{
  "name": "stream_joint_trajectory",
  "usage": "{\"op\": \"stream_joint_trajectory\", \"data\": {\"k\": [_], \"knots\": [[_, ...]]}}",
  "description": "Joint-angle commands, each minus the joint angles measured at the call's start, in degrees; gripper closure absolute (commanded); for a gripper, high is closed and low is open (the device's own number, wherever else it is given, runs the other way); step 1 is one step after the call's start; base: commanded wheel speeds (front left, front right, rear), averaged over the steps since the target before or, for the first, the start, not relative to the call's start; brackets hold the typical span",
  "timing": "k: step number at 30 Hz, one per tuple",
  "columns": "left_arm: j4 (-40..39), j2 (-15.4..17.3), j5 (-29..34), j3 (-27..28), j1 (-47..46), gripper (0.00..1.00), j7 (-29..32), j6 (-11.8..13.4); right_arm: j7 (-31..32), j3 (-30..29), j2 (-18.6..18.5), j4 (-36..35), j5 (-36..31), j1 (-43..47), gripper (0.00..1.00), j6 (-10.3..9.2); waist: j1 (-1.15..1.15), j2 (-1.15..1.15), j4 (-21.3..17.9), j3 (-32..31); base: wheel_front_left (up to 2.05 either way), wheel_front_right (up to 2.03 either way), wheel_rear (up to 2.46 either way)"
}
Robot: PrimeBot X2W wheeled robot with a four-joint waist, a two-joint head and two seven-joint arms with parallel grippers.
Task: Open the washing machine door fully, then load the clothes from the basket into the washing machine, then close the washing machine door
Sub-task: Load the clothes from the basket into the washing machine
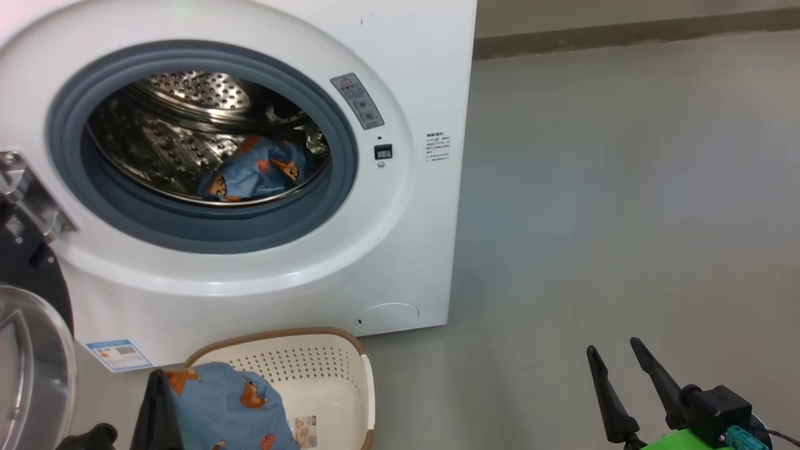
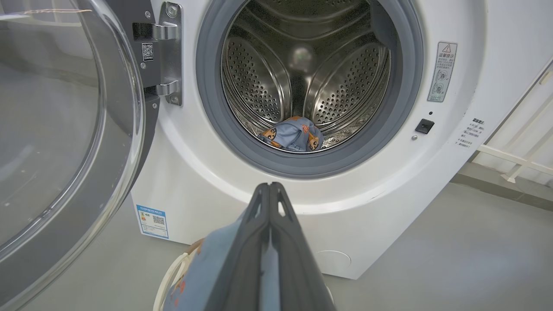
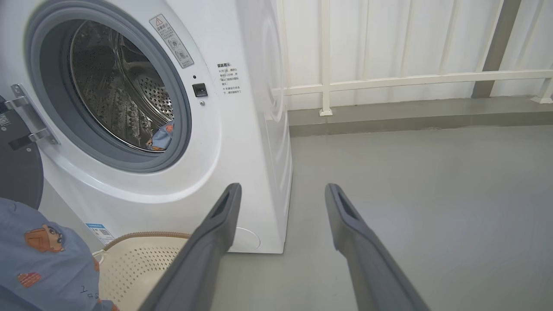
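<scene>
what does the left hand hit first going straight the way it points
The left hand would probably meet the washing machine front, at the lower lip of the grey gasket or the white panel just under it; depth is unclear.

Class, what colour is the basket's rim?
Brown; the basket rim shows best in the head view.

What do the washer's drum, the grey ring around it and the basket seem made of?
Drum: mirror-shiny perforated metal, probably stainless steel. Grey ring: smooth, matte, likely rubber. Basket: cream, evenly holed, slightly glossy, probably moulded plastic; its brown rim looks woven.
</scene>
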Motion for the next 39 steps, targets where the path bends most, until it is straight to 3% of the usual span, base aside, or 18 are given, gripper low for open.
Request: {"op": "stream_joint_trajectory", "data": {"k": [1, 10, 25, 39], "knots": [[-1.5, 1.0, 0.7, 1.7, -2.1, 1.00, -0.3, 0.4, -0.3, 1.8, -0.5, -1.5, -0.4, -1.4, 0.00, 0.09, 0.00, 0.00, -0.6, 0.8, 0.00, 0.00, 0.00], [1.2, 1.2, 1.0, 1.1, -8.1, 1.00, -0.7, -0.3, -0.3, 2.5, 0.2, -1.6, -0.3, -3.1, 0.00, 0.09, 0.00, 0.00, -3.1, 4.5, 0.00, 0.00, 0.00], [11.1, 4.9, 1.7, 4.0, -26.5, 1.00, -1.8, -0.4, -0.3, 3.6, 1.9, -1.6, 0.2, -6.6, 0.00, 0.09, 0.00, 0.00, -8.6, 11.6, 0.00, 0.00, 0.00], [31.9, 8.4, 3.4, 7.0, -50.6, 1.00, -4.1, -1.0, -0.3, 7.5, 1.5, -0.9, 0.5, -8.7, 0.00, 0.09, 0.00, 0.00, -13.2, 16.2, 0.00, 0.00, 0.00]]}}
